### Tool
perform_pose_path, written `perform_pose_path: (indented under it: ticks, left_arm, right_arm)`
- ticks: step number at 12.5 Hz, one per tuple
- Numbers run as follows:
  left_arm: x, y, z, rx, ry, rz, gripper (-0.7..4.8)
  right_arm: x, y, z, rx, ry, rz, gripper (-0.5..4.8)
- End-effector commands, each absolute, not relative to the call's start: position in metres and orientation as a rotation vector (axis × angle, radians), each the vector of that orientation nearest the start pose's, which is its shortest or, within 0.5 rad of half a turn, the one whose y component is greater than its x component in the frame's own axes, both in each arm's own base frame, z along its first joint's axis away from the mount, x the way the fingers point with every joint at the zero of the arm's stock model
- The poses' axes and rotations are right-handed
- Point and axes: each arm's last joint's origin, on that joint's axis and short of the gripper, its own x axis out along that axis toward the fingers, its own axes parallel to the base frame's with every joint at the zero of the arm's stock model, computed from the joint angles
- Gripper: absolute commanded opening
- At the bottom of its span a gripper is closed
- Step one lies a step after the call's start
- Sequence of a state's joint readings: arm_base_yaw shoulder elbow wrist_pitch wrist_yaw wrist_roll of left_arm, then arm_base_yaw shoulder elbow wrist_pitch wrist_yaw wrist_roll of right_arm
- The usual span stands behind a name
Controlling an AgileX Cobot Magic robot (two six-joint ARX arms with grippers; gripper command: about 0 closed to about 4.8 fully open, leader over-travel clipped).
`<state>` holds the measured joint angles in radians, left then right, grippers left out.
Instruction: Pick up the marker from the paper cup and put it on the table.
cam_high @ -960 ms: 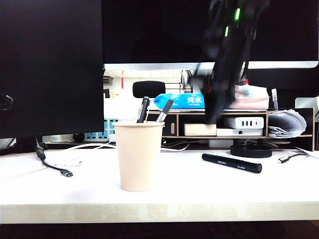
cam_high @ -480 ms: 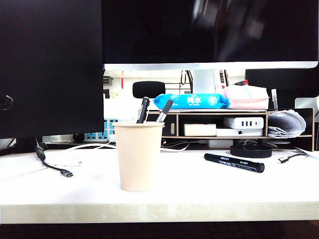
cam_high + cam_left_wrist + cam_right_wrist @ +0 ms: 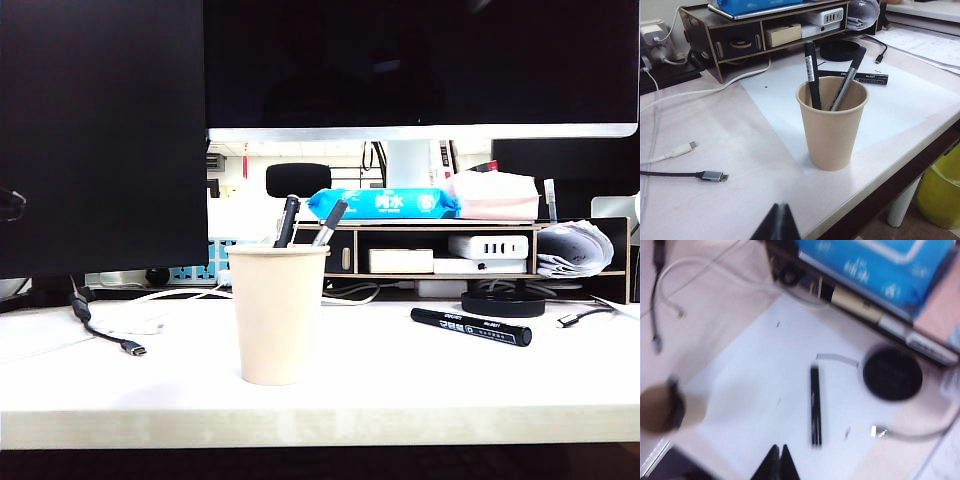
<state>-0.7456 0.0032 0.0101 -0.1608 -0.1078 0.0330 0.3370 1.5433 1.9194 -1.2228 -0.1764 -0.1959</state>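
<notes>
white table has open room up front; black marker lies flat right of paper cup. left claw and right claw both pressed together, hovering.

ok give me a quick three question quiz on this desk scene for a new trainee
1. True or false: the marker is lying on the table, outside the paper cup.
2. How many pens stand in the paper cup?
   A. none
   B. two
   C. four
3. Fill in: the right gripper, high above the marker, has its jaws ____.

Key:
1. True. It lies flat, right of the cup in the exterior view.
2. B. A slimmer black pen and a grey-barrelled pen lean inside.
3. Shut. The left gripper is also shut, over the table's front edge and apart from the cup.
</notes>
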Motion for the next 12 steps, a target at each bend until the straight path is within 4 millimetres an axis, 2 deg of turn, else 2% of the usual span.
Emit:
perform_pose_path:
  ticks: [1, 3, 6, 9, 12]
  left_arm:
    - [0.072, -0.063, 0.15, 0.107, 0.144, -0.64, -0.04]
    - [0.072, -0.063, 0.15, 0.107, 0.144, -0.639, -0.04]
    - [0.072, -0.063, 0.15, 0.107, 0.144, -0.639, -0.04]
    - [0.072, -0.063, 0.15, 0.106, 0.144, -0.639, -0.04]
    - [0.076, -0.058, 0.15, 0.101, 0.148, -0.579, -0.04]
  right_arm:
    - [0.201, 0.076, 0.392, -0.149, 0.626, 0.532, -0.08]
    - [0.184, 0.071, 0.35, -0.105, 0.537, 0.565, -0.08]
    - [0.163, 0.068, 0.308, 0.02, 0.417, 0.664, -0.08]
    - [0.14, 0.059, 0.281, 0.121, 0.235, 0.661, -0.08]
    - [0.12, 0.051, 0.273, 0.229, 0.062, 0.622, -0.08]
